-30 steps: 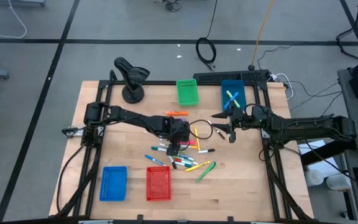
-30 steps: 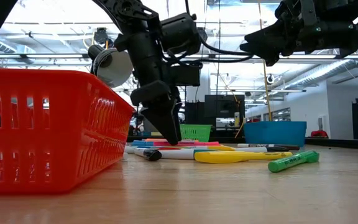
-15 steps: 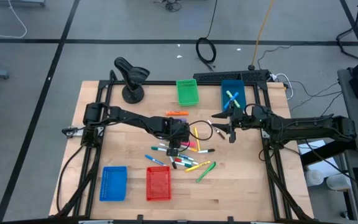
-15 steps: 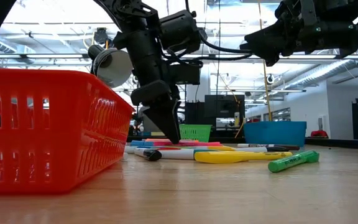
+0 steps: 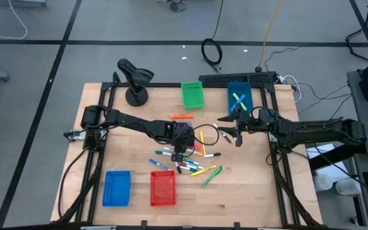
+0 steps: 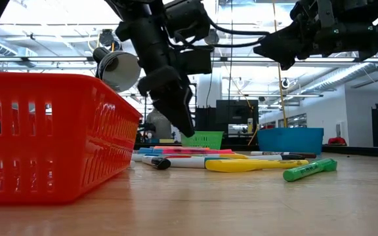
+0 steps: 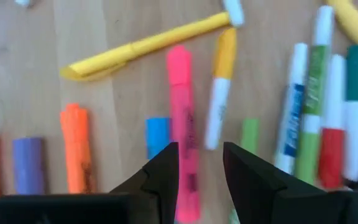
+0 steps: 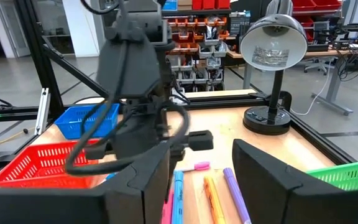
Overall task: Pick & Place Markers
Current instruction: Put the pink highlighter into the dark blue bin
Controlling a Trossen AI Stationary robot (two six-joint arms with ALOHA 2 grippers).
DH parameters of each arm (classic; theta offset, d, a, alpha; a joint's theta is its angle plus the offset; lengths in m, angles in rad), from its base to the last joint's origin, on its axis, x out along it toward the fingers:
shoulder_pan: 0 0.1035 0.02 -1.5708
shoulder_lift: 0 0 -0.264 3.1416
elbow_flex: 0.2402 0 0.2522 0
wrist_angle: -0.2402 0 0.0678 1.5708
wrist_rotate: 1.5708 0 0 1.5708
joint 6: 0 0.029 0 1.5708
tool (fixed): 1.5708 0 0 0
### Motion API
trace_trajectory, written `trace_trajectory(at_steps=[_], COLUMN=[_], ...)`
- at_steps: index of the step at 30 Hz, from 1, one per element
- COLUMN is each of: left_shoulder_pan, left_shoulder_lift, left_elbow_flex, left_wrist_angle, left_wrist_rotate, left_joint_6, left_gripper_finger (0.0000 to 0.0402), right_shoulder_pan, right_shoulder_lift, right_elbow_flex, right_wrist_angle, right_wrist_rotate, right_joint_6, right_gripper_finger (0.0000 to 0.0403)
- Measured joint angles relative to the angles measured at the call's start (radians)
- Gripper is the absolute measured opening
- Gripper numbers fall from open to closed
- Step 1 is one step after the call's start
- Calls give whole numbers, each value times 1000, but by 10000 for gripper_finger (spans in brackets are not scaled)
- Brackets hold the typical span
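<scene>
Left end effector (image 6: pixel 184 124) lifted (pink marker (image 7: pixel 183 124) gripped).

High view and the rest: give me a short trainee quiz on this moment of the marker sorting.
1. Which basket already holds markers? A) red B) dark blue basket by the right arm C) green
2. True or false: the right claw rests on the table.
3. What colour is the marker straight ahead of the left claw?
Key: 1 B; 2 false, it hangs open well above the table; 3 pink.
</scene>
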Motion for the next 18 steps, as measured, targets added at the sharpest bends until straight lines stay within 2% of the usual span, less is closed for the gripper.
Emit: trace_trajectory(at_steps=[9,18], left_shoulder_pan=[-6,37], left_shoulder_lift=[22,31], left_elbow_flex=[0,1], left_wrist_angle=[14,31], left_wrist_rotate=[-12,-19], left_joint_6=[16,29], left_gripper_finger=[127,127], right_shoulder_pan=[0,0], right_shoulder_lift=[0,0], right_elbow_flex=[0,0], right_wrist_angle=[-2,-3], right_wrist_rotate=[0,0], right_joint_6=[0,0], right_gripper_finger=[166,166])
